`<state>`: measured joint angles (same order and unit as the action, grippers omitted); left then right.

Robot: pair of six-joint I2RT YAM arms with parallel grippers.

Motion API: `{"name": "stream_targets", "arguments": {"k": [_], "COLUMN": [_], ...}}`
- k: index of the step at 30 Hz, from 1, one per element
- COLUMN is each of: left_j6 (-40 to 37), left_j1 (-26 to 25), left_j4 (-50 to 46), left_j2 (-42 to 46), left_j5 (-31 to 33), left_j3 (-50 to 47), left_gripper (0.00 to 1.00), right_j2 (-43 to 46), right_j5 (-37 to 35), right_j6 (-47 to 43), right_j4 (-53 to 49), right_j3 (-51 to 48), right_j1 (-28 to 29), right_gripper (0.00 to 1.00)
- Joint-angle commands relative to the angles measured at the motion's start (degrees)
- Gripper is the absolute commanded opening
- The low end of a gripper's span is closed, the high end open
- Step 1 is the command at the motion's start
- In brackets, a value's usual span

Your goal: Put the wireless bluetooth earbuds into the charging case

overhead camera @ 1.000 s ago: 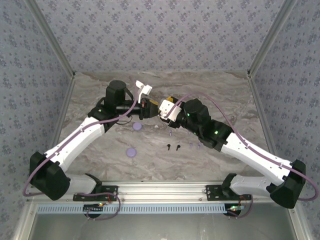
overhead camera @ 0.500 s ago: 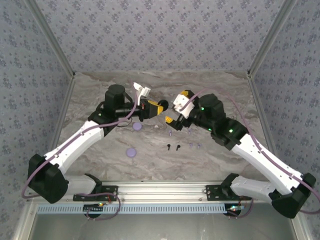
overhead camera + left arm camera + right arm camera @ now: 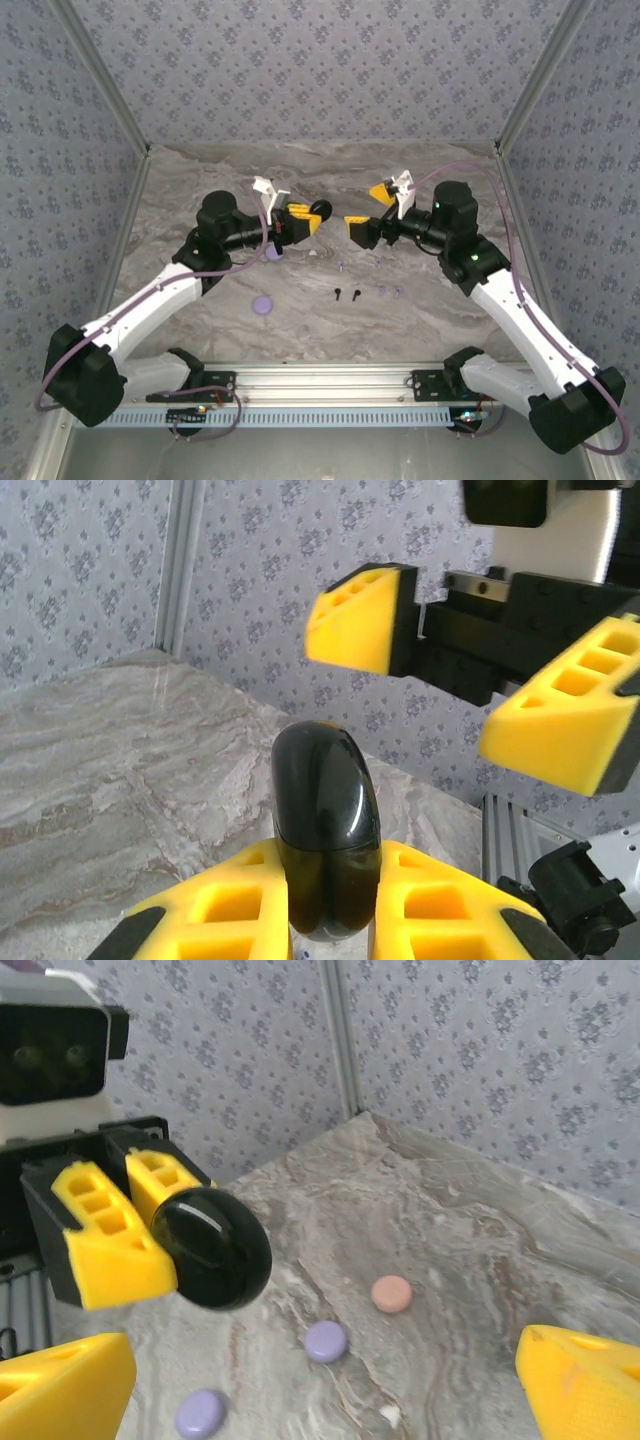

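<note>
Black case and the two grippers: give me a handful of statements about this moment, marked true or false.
1. The left gripper is shut on the black case. True.
2. The right gripper grips an earbud. False: its jaws stand wide open with nothing between them.
3. The black case rests on the table. False: it is held in the air, clear of the tabletop.
4. Black earbuds lie on the table near the front. True.
5. A pink case lies on the table beside a lavender case. True.
</note>
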<state>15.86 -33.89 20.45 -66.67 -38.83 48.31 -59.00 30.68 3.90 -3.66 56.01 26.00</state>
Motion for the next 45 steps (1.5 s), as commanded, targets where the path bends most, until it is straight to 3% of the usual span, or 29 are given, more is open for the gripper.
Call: {"name": "stream_targets", "arguments": {"k": [1,34,45], "left_j6": [-3.3,-6.8,-8.2], "left_j1": [-1.0,-3.2,-3.3], "left_j4": [3.9,-0.2,-1.3], "left_j2": [1.7,0.7,1.6], "left_j5": [0.2,-0.4,2.6], "left_j3": [-0.1,2.2,0.6], "left_gripper": [0.00,0.00,0.00], "right_j2": [-1.6,-8.1,-4.9], "right_j5": [2.4,-2.2,-1.9], "right_j6": [4.8,3.3,4.2], "right_j4": [5.7,3.6,-5.3], "right_j3": [0.5,6.1,8.5], "right_j1": [0.5,1.4,-0.7], "right_gripper": [1.00,1.00,1.00]}}
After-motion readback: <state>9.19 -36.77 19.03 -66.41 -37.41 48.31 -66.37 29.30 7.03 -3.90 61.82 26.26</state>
